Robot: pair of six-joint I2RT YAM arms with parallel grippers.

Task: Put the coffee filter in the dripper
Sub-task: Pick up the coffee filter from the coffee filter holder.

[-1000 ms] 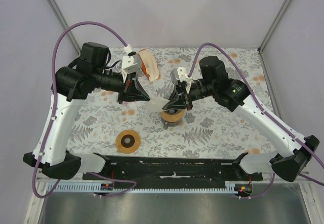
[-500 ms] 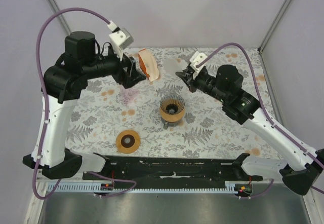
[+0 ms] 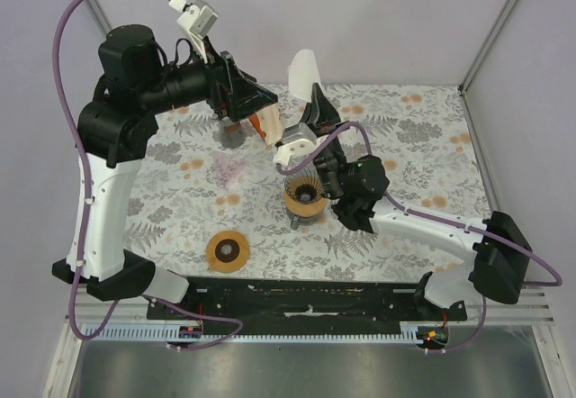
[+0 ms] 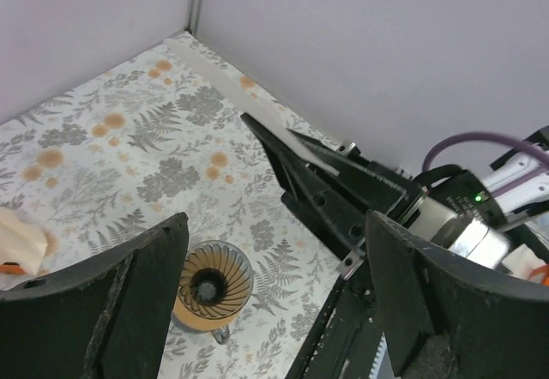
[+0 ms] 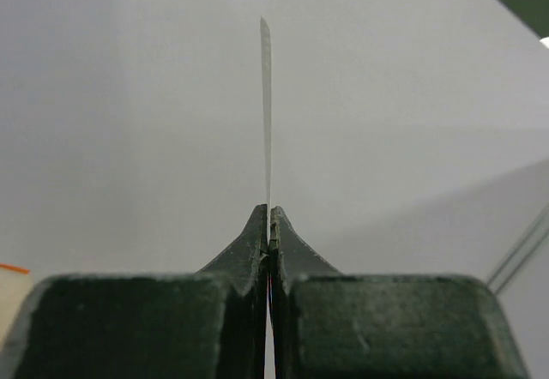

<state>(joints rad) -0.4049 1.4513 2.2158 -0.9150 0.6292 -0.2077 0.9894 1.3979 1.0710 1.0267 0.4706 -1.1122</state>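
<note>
One white coffee filter [image 3: 304, 72] stands edge-up, pinched tight in my right gripper [image 3: 314, 101], raised just far of the dripper [image 3: 306, 194]. Left gripper [image 3: 263, 101] gapes wide, empty, further left; right arm's nearer.

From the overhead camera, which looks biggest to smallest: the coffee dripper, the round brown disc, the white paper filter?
1. dripper and brown disc: they look about alike.
2. white filter: slimmer, but held up nearer the camera, so unsure.
</note>
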